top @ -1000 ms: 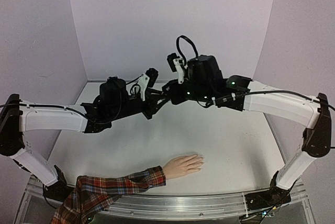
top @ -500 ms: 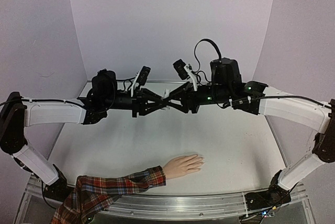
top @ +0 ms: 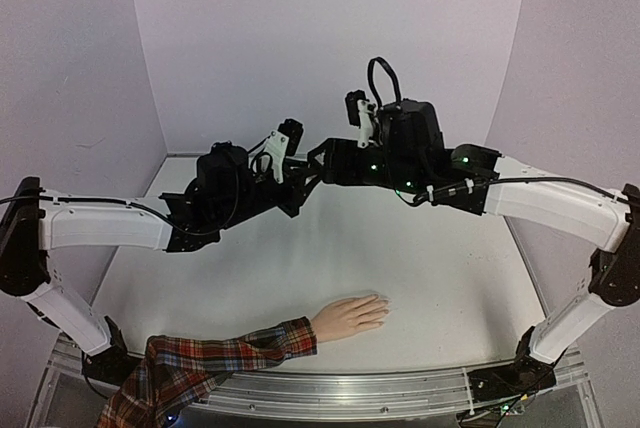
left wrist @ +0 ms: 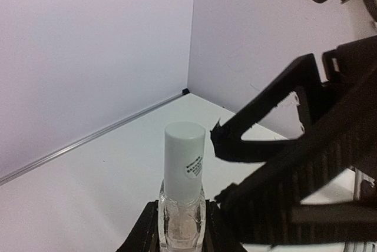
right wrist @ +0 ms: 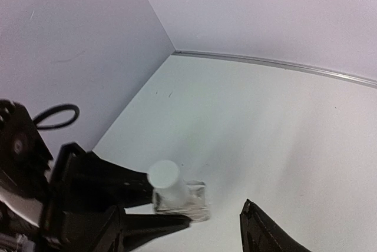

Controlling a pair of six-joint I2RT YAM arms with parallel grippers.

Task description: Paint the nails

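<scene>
A small clear bottle (left wrist: 181, 219) with a white cap (left wrist: 184, 166) stands upright in my left gripper (left wrist: 181, 216), which is shut on its glass body. The cap is on the bottle. My right gripper (right wrist: 217, 214) is open, its black fingers (right wrist: 265, 234) pointing at the bottle (right wrist: 174, 196) from close by without touching the cap. Both grippers meet high above the table's back middle, left gripper (top: 298, 186) facing right gripper (top: 322, 160). The pale mannequin hand (top: 350, 316) lies flat near the front. Its nails (top: 383, 310) are too small to make out.
The hand's red plaid sleeve (top: 215, 358) runs off the front left edge over the metal rail (top: 400, 388). Lilac walls (top: 330, 38) close in the white table (top: 450, 278) at the back and sides. The arms span the middle, well above the hand.
My right gripper has gone from shut to open. Half a second ago both grippers were stretched level and met at the bottle; now the right one stands slightly back, and the left still holds it.
</scene>
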